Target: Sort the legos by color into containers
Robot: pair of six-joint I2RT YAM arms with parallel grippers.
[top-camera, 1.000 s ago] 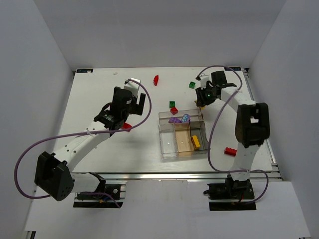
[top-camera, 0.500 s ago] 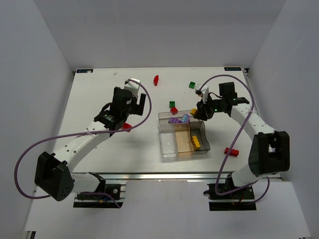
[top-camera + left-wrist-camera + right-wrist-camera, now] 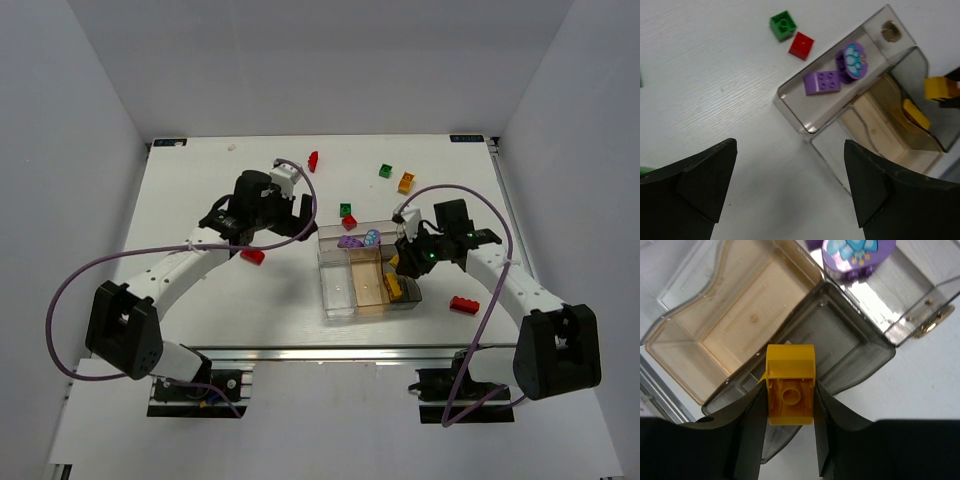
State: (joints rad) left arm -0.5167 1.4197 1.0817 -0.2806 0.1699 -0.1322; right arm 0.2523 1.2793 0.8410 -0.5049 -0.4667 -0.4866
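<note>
Over the smoky compartment (image 3: pixel 840 335), right end effector (image 3: pixel 789 390) pinches yellow brick (image 3: pixel 790 360), underside facing wrist; left end effector (image 3: pixel 790 185) spread.

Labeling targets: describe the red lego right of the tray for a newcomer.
Find the clear divided tray on the white table. Just off its near right corner lies a red lego. It is the only lego right of the tray.

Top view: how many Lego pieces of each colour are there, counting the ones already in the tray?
Red legos: 4
Green legos: 2
Yellow-orange legos: 3
Purple legos: 2
Total: 11
</note>
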